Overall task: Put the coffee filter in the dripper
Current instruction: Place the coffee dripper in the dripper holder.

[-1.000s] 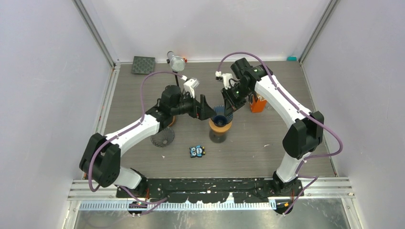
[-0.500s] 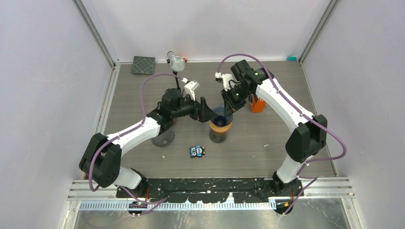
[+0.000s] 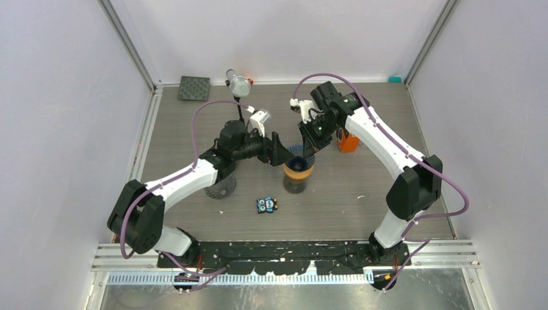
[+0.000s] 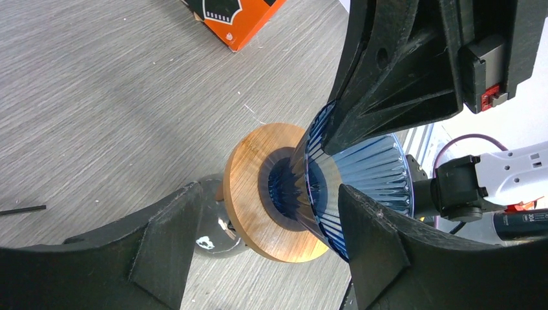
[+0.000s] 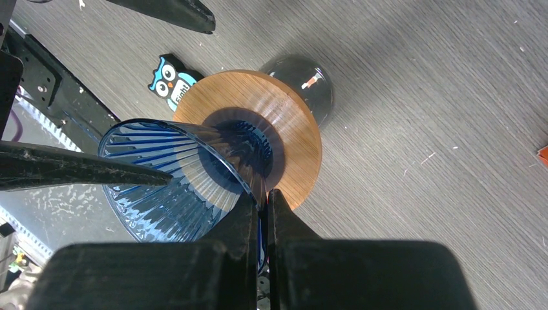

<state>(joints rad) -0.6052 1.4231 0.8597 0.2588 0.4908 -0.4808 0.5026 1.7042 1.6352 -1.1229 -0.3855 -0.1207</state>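
The blue ribbed glass dripper (image 3: 298, 158) sits with its wooden collar (image 4: 249, 174) on a glass carafe (image 5: 304, 81) at mid-table. My right gripper (image 5: 266, 194) is shut on the dripper's rim (image 5: 168, 174), one finger inside the cone and one outside. My left gripper (image 4: 268, 190) is open, its fingers either side of the dripper's rim without touching. One left finger (image 5: 84, 171) reaches over the cone's mouth. A grey pleated coffee filter (image 3: 220, 188) lies on the table beside the left forearm. I see only blue ribs inside the cone.
An owl sticker (image 3: 267, 205) lies just in front of the carafe. An orange box (image 3: 349, 140) stands right of the dripper. A black square pad (image 3: 194, 88) and a silver mesh-headed object (image 3: 239, 84) are at the back left. White walls enclose the table.
Both arms have shifted only slightly around the dripper. The right gripper stays shut on the rim and the left stays open.
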